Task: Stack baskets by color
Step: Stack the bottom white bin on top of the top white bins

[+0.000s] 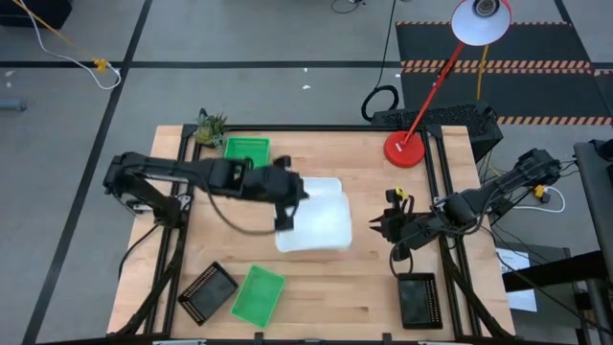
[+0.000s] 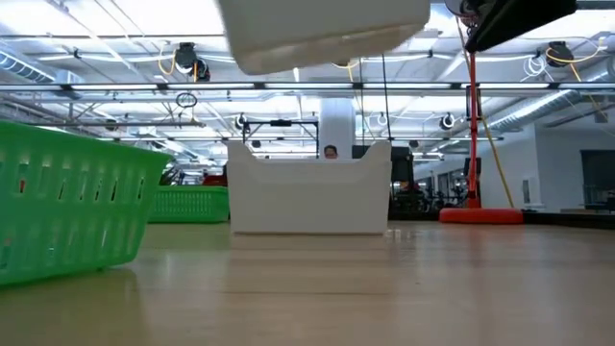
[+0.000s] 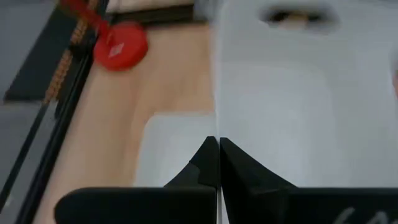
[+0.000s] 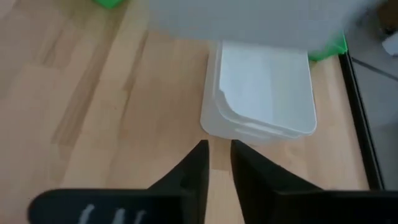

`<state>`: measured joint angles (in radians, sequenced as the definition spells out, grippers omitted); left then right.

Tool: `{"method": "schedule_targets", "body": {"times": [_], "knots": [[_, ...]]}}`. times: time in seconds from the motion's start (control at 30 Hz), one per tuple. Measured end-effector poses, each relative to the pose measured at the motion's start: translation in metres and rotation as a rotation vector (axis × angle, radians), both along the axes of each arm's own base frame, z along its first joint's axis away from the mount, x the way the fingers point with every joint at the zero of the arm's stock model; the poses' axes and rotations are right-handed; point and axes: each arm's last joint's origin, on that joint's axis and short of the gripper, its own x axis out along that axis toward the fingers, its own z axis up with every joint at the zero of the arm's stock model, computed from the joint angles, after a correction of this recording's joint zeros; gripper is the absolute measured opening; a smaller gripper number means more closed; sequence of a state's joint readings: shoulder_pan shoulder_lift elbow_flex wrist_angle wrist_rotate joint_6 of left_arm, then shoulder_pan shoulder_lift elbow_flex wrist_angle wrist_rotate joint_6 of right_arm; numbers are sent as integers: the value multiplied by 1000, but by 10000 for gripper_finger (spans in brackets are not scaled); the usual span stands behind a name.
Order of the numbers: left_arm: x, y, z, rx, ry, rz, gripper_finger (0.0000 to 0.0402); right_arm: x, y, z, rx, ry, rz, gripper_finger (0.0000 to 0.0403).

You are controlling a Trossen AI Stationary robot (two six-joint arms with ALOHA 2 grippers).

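Observation:
My left gripper (image 1: 284, 218) is shut on a white basket (image 1: 316, 233) that it holds in the air over the table's middle; the low view shows this basket (image 2: 327, 34) high above the tabletop. Just behind and below it, another white basket (image 1: 326, 188) stands on its bottom on the table (image 4: 261, 93). A green basket (image 1: 246, 149) rests at the far side, a second green one (image 1: 257, 294) and a black basket (image 1: 208, 292) near the front left, and another black basket (image 1: 419, 299) at the front right. My right gripper (image 1: 383, 226) hovers right of the white baskets, its fingers (image 4: 217, 155) narrowly open on nothing. My left gripper pinches the lifted white basket's side wall at its rim (image 3: 217, 124), one finger inside the basket and one outside. The fingers come from the table's left, slanting down. The basket is lifted clear of the table and of the white basket beneath it, its open side up.
A red round lamp base (image 1: 405, 149) with its slanted pole stands at the far right. A small green leafy toy (image 1: 209, 126) lies at the far left corner. Bare wood (image 1: 345, 287) shows at the front middle between the green and black baskets.

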<state>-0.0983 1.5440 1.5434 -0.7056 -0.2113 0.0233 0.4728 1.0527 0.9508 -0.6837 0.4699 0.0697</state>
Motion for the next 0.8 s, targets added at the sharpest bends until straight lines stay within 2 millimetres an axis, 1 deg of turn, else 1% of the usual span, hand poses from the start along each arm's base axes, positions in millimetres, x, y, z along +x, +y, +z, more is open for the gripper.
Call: {"method": "schedule_targets", "body": {"times": [0.03,0.13,0.27,0.37,0.67,0.8], "knots": [[-2,8,-1,11,20,13,1,1,0,1,-1,-13,7,48],[-1,28,2,40,7,22,1,0,-1,4,-20,-25,33,26],[0,48,-2,57,43,-7,1,-2,-1,5,-39,-20,52,4],[3,65,-7,36,54,-50,1,-3,-2,6,-44,-23,59,3],[6,111,-29,3,148,-58,1,-4,-3,7,-51,-29,63,1],[10,128,-38,-32,152,-68,1,-5,-3,7,-52,-31,65,1]]}}
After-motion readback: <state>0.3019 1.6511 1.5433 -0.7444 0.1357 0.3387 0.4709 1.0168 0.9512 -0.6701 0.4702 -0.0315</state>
